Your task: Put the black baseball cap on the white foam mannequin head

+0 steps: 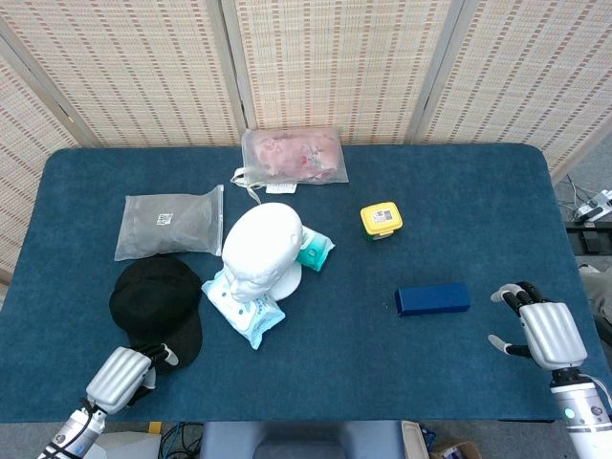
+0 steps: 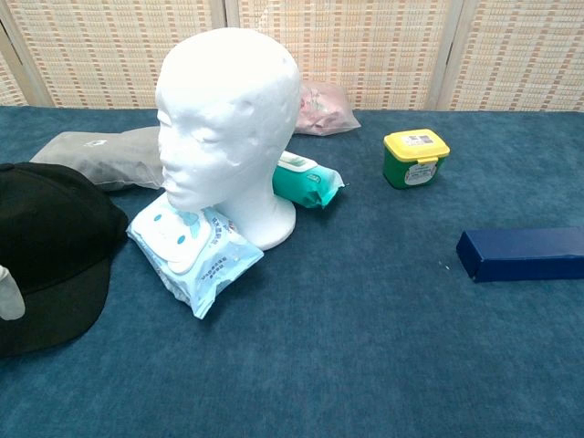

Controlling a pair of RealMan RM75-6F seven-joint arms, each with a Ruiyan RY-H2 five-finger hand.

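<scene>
- Left hand point(image 1: 120, 378) at the counter's point(image 1: 344, 373) near edge, fingers reaching the brim of the black cap point(image 1: 156, 304); grip cannot tell.
- Right hand point(image 1: 547, 333) spread, holding nothing.
- Best pinch brim firmly, lift clear of wipes pack point(image 1: 244, 306).
- Mannequin head point(image 1: 260, 249) upright just beyond, bare.

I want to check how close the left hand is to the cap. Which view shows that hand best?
The head view: the whole left hand shows at the cap brim's near edge. The chest view catches only a fingertip sliver at its left border.
</scene>
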